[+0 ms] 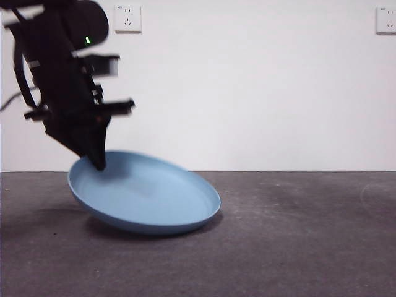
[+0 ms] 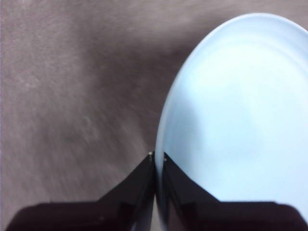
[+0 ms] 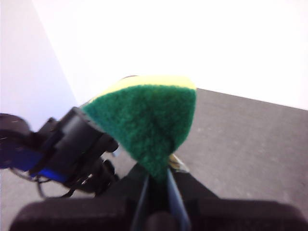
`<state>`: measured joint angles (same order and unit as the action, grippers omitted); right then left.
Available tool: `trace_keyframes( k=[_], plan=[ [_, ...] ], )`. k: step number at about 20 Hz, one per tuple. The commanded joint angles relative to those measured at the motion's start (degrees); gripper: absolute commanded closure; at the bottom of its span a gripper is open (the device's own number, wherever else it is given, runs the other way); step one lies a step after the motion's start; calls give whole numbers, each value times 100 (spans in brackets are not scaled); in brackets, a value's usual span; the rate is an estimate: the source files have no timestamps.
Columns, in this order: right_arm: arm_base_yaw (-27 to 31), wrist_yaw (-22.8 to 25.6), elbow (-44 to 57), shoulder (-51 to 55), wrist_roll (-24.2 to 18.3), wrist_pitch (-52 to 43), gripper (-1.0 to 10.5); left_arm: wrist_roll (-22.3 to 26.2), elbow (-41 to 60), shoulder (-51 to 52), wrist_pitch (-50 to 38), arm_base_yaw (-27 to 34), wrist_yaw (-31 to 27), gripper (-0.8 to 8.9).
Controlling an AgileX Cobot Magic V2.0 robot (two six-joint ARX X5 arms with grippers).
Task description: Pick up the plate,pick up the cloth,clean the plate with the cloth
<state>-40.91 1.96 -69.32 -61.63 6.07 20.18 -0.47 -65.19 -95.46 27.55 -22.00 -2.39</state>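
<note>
Now: left hand point(image 1: 98, 162) pinching the plate point(image 1: 145, 198) rim, tilted off the counter point(image 1: 297, 247) | right hand point(image 3: 156, 185) pinching the sponge point(image 3: 149, 122) (out of front view), plate toward the left arm.

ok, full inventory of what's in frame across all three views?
plate: 1, light blue, tilted, one edge lifted, the opposite edge low at the dark grey table
cloth: 1, a sponge, yellow foam with a green scouring face, held up off the table; seen only in the right wrist view
wall sockets: 2, white, high on the white wall behind, one near each top corner of the front view
left gripper: 1, black, shut on the plate's raised rim
right gripper: 1, black, shut on the cloth, out of the front view
</note>
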Motion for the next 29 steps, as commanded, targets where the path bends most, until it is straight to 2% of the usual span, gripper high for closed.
trace_keyframes(
  k=[1,3,4,5,7,10,14,19,23,25,29],
  plan=[
    [-13,219,44,120,52,463,959,28,11,-374,-177,39,-527,807],
    [-13,476,44,164,59,857,959,26,11,-529,-175,72,-527,701],
    [-13,623,44,173,68,1102,959,26,11,-588,-155,81,-479,602],
    [-13,772,44,175,122,1394,959,4,11,-629,-103,87,-472,457],
    [-7,992,44,160,236,1803,959,-74,11,-643,-50,87,-485,299],
    [-7,1373,46,24,380,2208,959,-219,11,-584,26,87,-496,297],
    [0,1458,46,-251,498,2387,959,-435,11,-269,365,24,-459,297],
    [96,1453,46,-1119,680,2382,959,-426,11,1403,535,-361,-463,298],
    [481,1440,46,-2105,761,2312,959,-428,11,2846,817,-470,-459,301],
    [680,1266,46,-2632,765,2039,958,-431,11,3364,1123,-470,-459,311],
    [953,400,46,-3560,802,1447,959,-428,11,3869,1851,-470,-466,312]
  ],
)
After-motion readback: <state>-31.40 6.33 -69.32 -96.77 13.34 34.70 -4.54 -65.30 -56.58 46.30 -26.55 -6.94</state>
